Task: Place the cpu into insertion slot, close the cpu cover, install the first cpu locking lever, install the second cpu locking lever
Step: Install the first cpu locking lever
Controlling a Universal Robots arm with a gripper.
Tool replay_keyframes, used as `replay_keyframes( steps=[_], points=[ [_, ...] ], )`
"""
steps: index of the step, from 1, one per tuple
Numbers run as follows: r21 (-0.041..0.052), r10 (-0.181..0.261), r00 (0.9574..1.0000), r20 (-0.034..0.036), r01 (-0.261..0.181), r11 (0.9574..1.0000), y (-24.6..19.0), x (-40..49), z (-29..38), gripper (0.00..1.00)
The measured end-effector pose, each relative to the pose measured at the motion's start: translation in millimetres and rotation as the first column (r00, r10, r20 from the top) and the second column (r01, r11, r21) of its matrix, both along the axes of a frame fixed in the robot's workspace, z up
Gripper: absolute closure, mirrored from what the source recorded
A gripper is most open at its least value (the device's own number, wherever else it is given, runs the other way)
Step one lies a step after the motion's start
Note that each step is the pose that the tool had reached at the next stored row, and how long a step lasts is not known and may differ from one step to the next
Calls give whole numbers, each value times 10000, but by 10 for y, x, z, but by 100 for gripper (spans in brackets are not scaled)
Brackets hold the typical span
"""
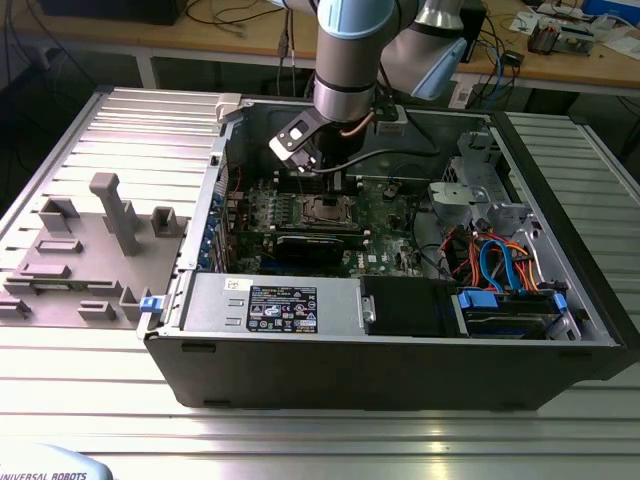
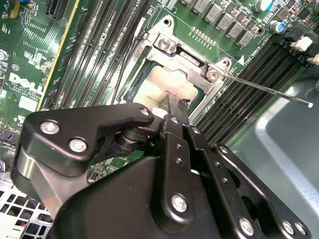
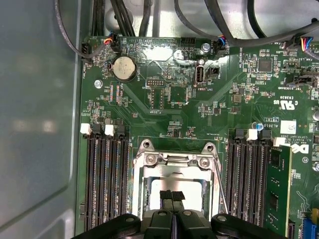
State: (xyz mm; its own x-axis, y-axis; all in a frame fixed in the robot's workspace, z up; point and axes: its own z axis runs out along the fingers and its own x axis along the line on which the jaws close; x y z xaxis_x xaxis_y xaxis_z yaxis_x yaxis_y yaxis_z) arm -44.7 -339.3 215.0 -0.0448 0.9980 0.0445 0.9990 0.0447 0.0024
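The insertion slot (image 1: 326, 210) sits in the middle of the green board inside the open computer case. The cpu (image 2: 162, 87) lies in it with its dull silver top showing. The cpu cover (image 2: 185, 56) lies flat over it as a silver frame (image 3: 172, 162). A thin metal locking lever (image 2: 266, 90) sticks out free from one side of the socket, also seen as a lever (image 3: 220, 185) in the first wrist view. A second thin lever (image 2: 123, 72) runs along the other side. My gripper (image 3: 172, 195) is shut with nothing between its fingers, its tips just over the cover's window. In the exterior view the gripper (image 1: 328, 186) hangs right above the socket.
Long black memory slots (image 3: 104, 179) flank the socket on both sides. A green card (image 3: 277, 191) stands in one slot. Cables (image 1: 495, 262) and a drive cage fill the case at the exterior view's right. The case wall (image 3: 40, 114) rises close by. A grey fixture plate (image 1: 90, 250) lies outside.
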Motion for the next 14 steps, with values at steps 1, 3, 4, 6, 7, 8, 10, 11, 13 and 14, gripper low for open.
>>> replay_keyframes(
  steps=[1, 3, 4, 6, 7, 8, 10, 11, 13, 14],
  points=[
    [0, 0, 10000, 0, 0, 10000, 0, 0, 0, 89],
    [-1, 14, 10000, 0, -14, 10000, 1, 1, 15, 89],
    [-1, 33, 10000, -1, -33, 10000, 0, 0, 44, 89],
    [1, 44, 10000, 0, -44, 10000, 0, -1, 94, 89],
    [1, 48, 10000, 0, -48, 10000, 0, -3, 133, 89],
    [-1, 54, 10000, -1, -54, 10000, 0, -4, 157, 89],
    [0, 82, 10000, 0, -82, 10000, 0, -5, 243, 89],
    [0, 108, 9999, 2, -108, 9999, 0, -6, 294, 89],
    [-1, 141, 9999, 4, -141, 9999, 0, -7, 372, 89],
    [0, 152, 9999, 6, -152, 9999, 0, -8, 404, 89]
  ],
)
